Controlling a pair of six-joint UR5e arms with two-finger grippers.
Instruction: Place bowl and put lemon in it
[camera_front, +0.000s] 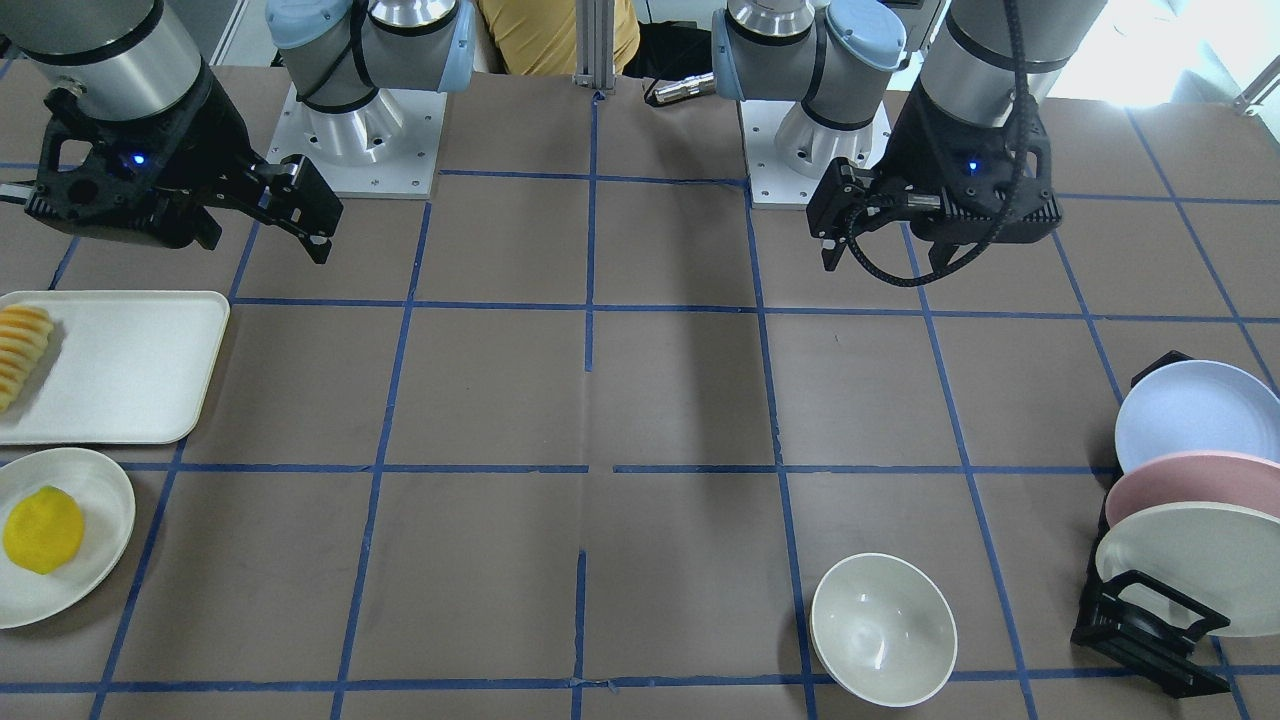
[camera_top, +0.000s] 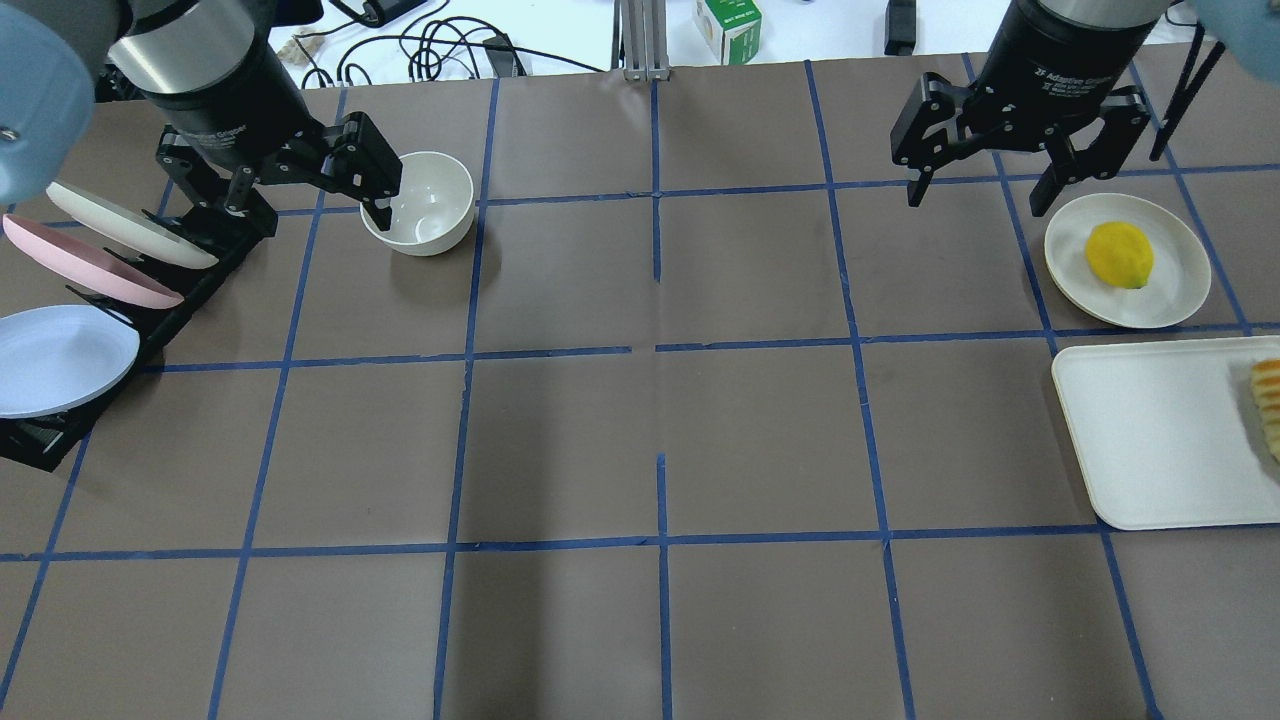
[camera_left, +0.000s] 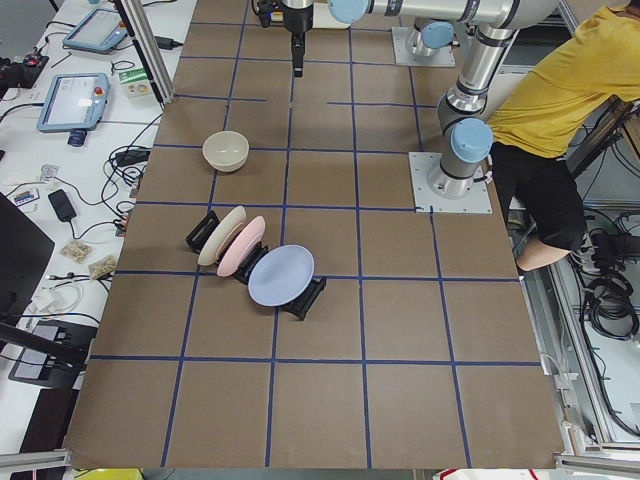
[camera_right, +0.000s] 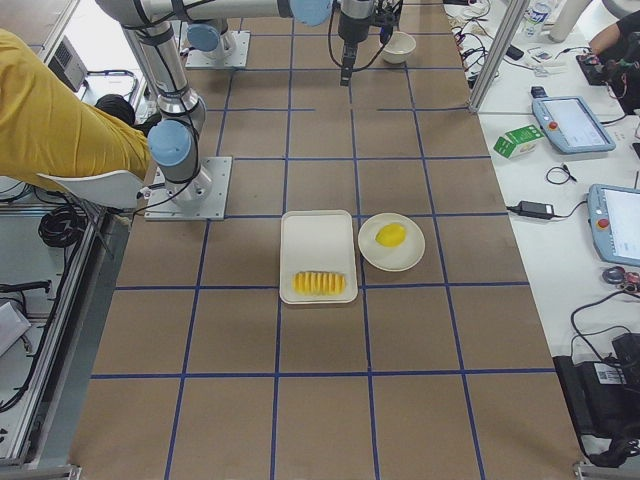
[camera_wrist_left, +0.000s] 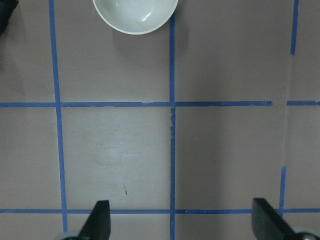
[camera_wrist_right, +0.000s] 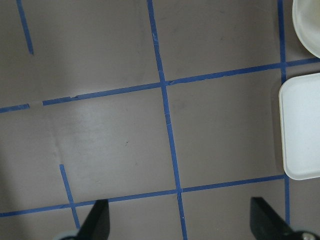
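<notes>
The off-white bowl (camera_front: 883, 628) stands upright and empty on the table; it also shows in the overhead view (camera_top: 420, 203) and at the top of the left wrist view (camera_wrist_left: 135, 12). The yellow lemon (camera_front: 43, 530) lies on a flat cream plate (camera_front: 110, 500), also in the overhead view (camera_top: 1119, 255). My left gripper (camera_top: 300, 205) is open and empty, raised above the table on the robot's side of the bowl (camera_wrist_left: 182, 222). My right gripper (camera_top: 980, 200) is open and empty, raised beside the lemon's plate (camera_wrist_right: 181, 222).
A white tray (camera_top: 1150, 440) with a ridged, bread-like piece lies next to the lemon's plate. A black rack with coloured plates (camera_top: 70, 330) stands beside the bowl at the table's left end. Blue tape lines grid the brown table. A person in yellow is behind the robot.
</notes>
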